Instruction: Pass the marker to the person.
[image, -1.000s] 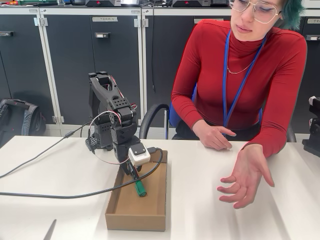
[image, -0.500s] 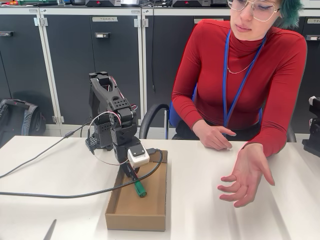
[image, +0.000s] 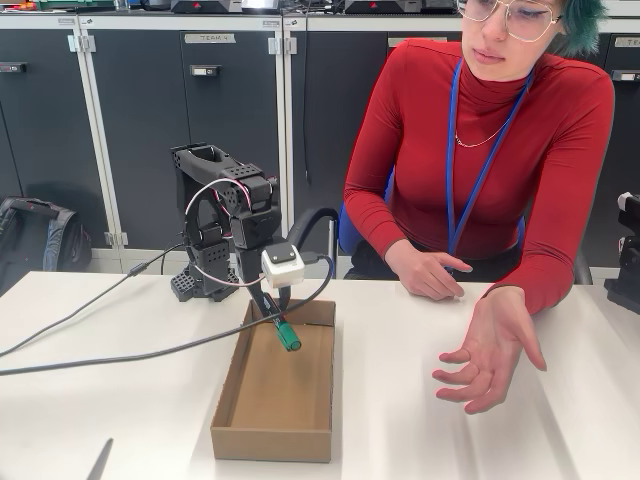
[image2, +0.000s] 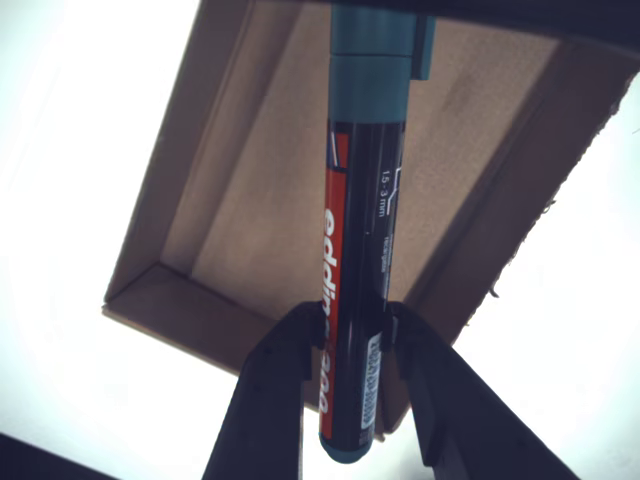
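Between the two fingers of the gripper (image2: 348, 345) sat the marker (image2: 362, 250), and the fingers were pinching it tight near its bottom end. From the wrist view, the marker ran straight away from the gripper, with its green cap at the far end and its red label with white letters on one side. Under the gripper and the marker lay an open cardboard box (image2: 190, 210), and the marker was up in the air above it, not touching it. In the fixed view, the gripper (image: 272, 318) hung from the black arm (image: 228, 205) over the back part of the box (image: 272, 432), and the marker (image: 284, 335) stuck out below it, tilted down toward the right of the picture, green tip first. A small white camera (image: 283, 267) sat on the arm just above the gripper. The box rested on a white table (image: 120, 400), and a black cable (image: 150, 352) ran off from the arm to the left of the gripper. Well off to the right of the gripper, the person (image: 480, 150) sat behind the table in a red sweater with a blue lanyard. One open hand (image: 490, 350) was held out, palm up, apart from the marker. The other hand (image: 428, 272) rested on the table, farther back.
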